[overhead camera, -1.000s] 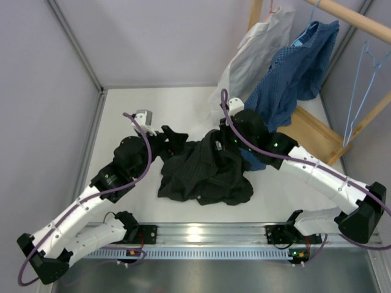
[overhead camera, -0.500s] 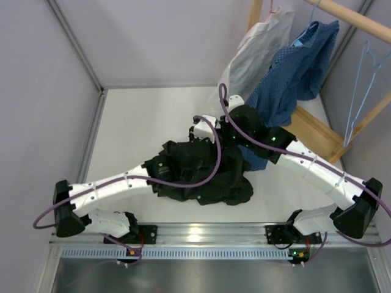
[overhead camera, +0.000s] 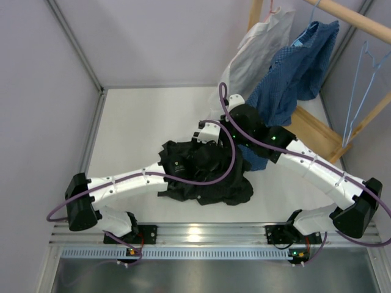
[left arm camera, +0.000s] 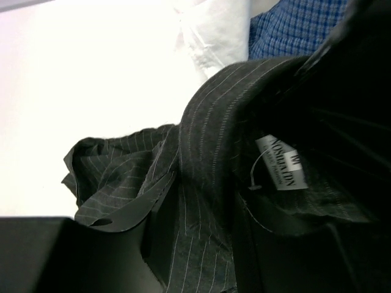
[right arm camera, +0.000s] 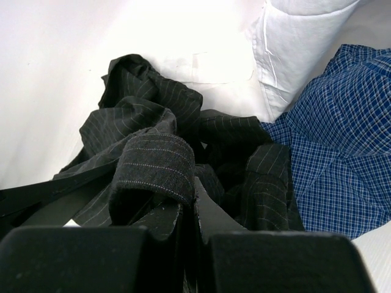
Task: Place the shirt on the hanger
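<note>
I'm at the gathering step. The shirt [overhead camera: 204, 177] lies crumpled on the table [overhead camera: 140, 122] between my arms, well apart from the hanger [overhead camera: 355, 101] hanging off to the right. My right gripper [right arm camera: 192, 192] is clamped on a fold of the cloth. My left gripper [left arm camera: 201, 244] straddles the collar by the white label [left arm camera: 278, 168], jaws partly apart; whether they bite cloth I can't tell. Next, I judge, both need a firm hold on the collar to lift it open toward the hanger.

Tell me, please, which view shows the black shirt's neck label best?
The left wrist view: the white label sits close up inside the collar of the shirt. The overhead and right wrist views show only crumpled black cloth, no label.
</note>
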